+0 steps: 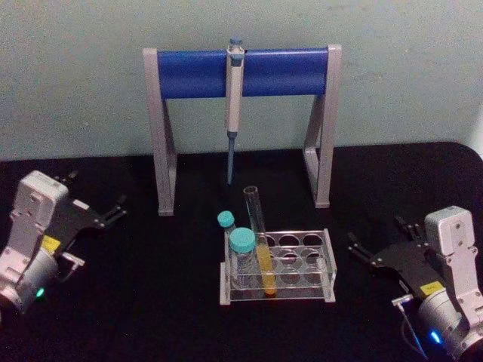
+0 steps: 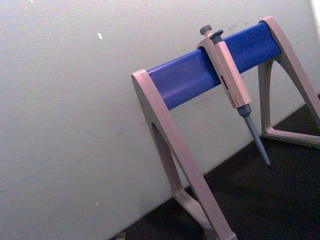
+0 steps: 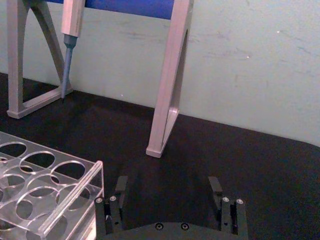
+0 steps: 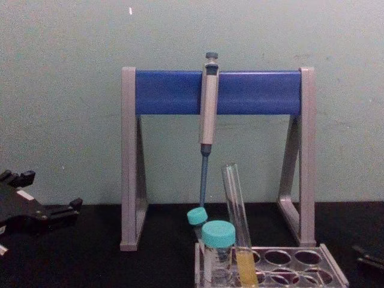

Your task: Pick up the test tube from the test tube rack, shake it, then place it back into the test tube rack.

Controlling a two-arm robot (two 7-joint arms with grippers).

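The test tube (image 1: 259,240) stands tilted in the clear test tube rack (image 1: 329,260) at the table's middle, with yellow-orange liquid in its lower part. From the chest view the test tube (image 4: 236,219) rises well above the rack (image 4: 333,267). My left gripper (image 1: 96,190) rests open at the far left, apart from the rack, and its fingers (image 4: 71,206) show at the chest view's left edge. My right gripper (image 1: 375,231) sits open just right of the rack. In the right wrist view the right gripper (image 3: 168,186) is empty, with the rack's corner (image 3: 75,192) beside it.
A tall grey-legged stand with a blue crossbar (image 1: 241,72) stands behind the rack, and a grey pipette (image 1: 233,105) hangs from it. Two teal-capped vials (image 1: 243,253) occupy the rack's left side beside the tube. The stand (image 2: 200,75) and the wall fill the left wrist view.
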